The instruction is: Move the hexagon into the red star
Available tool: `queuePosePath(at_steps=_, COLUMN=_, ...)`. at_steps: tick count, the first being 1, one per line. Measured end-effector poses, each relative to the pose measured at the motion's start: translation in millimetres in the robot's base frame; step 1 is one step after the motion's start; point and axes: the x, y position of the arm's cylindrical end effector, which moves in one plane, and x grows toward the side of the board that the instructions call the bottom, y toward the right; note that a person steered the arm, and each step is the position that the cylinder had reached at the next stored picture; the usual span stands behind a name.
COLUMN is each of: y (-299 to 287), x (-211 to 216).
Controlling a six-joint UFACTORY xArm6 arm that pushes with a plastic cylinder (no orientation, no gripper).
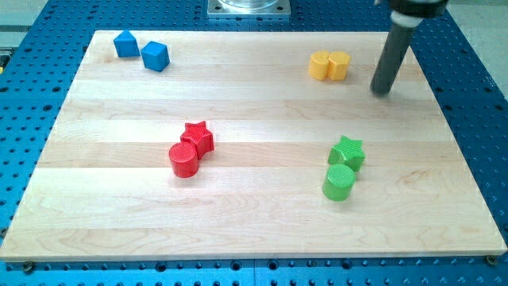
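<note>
Two yellow blocks touch side by side near the view's top right, the left one [319, 65] and the right one [340, 64]; the right one is the hexagon. The red star [198, 137] lies left of the board's middle, touching a red cylinder [184, 160] at its lower left. My tip [382, 91] rests on the board just to the right of and slightly below the yellow pair, apart from them. The dark rod rises from it to the view's top edge.
A green star [347, 152] and a green cylinder [339, 183] touch at the right of the board. A blue pointed block [125, 44] and a blue cube [155, 56] sit at the top left. The wooden board's edge [254, 253] lies on a blue perforated table.
</note>
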Motion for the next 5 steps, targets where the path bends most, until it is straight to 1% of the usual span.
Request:
queuePosePath(at_steps=1, y=-5, x=-48)
queuePosePath(at_steps=2, y=-45, x=-44)
queuePosePath(at_steps=3, y=-130, x=-16)
queuePosePath(at_steps=4, y=-195, x=35)
queuePosePath(at_steps=5, y=-150, x=25)
